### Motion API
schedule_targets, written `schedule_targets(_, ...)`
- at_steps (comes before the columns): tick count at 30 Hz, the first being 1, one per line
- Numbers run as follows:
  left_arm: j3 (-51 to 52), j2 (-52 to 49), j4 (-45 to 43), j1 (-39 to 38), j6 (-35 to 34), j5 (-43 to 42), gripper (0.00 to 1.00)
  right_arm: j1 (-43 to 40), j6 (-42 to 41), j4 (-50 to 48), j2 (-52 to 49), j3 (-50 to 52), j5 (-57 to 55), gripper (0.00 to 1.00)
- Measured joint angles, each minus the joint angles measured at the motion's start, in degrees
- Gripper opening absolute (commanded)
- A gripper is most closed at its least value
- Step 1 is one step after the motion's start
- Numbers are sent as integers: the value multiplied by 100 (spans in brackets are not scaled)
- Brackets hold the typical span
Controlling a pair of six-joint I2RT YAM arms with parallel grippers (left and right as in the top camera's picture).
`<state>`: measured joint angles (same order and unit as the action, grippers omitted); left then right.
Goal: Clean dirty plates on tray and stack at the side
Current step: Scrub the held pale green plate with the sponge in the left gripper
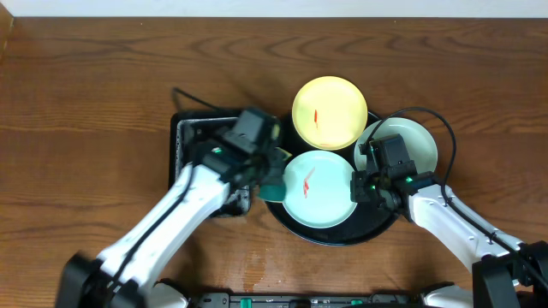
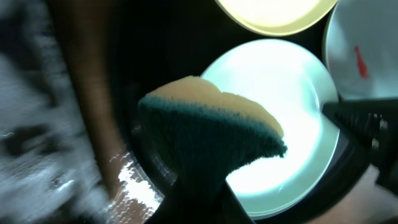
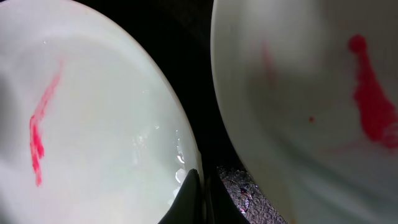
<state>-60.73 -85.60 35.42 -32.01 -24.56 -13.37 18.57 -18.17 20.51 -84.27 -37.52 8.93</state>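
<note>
The round black tray [image 1: 295, 224] holds three plates. The pale yellow plate [image 1: 330, 111] with a red smear is at the back. A mint-green plate [image 1: 317, 190] with a red smear is in the middle. A paler green plate [image 1: 409, 141] is at the right. My left gripper [image 1: 267, 175] is shut on a green and yellow sponge [image 2: 211, 127] and holds it over the left rim of the middle plate [image 2: 286, 99]. My right gripper [image 1: 361, 182] is pinched on the right rim of the middle plate [image 3: 93, 112], its fingers [image 3: 199, 196] beside the right plate [image 3: 311, 93], which has a red smear.
A smaller rectangular black tray [image 1: 190, 137] lies on the wooden table left of the round tray, partly under my left arm. A black cable [image 1: 193, 98] runs behind it. The yellow plate [image 2: 273, 12] shows at the top of the left wrist view.
</note>
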Motion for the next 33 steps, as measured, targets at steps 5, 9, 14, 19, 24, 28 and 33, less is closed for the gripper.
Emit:
schedule_targets(5, 20, -894, -1032, -435, -435, -356, 7, 0, 2, 4, 0, 0, -4, 1)
schedule_targets(9, 20, -1532, -1687, -754, -957, -498, 7, 0, 15, 2, 0, 0, -13, 1)
schedule_targets(14, 13, -2111, -2225, -964, -1421, -686, 7, 0, 42, 68, -13, 2, -92, 1)
schedule_targets(19, -205, -2205, -1764, -946, -1620, -568, 8, 0, 44, 111, -13, 2, -133, 1)
schedule_targets(24, -579, -2201, -496, -710, -1895, -238, 7, 0, 46, 157, -11, 0, -105, 1)
schedule_targets(28, -761, -2212, 271, -275, -1937, -133, 8, 0, 48, 214, -11, -4, -72, 1)
schedule_targets(33, -804, -2243, 273, -186, -1864, -129, 7, 42, 63, 236, -9, -9, -4, 1)
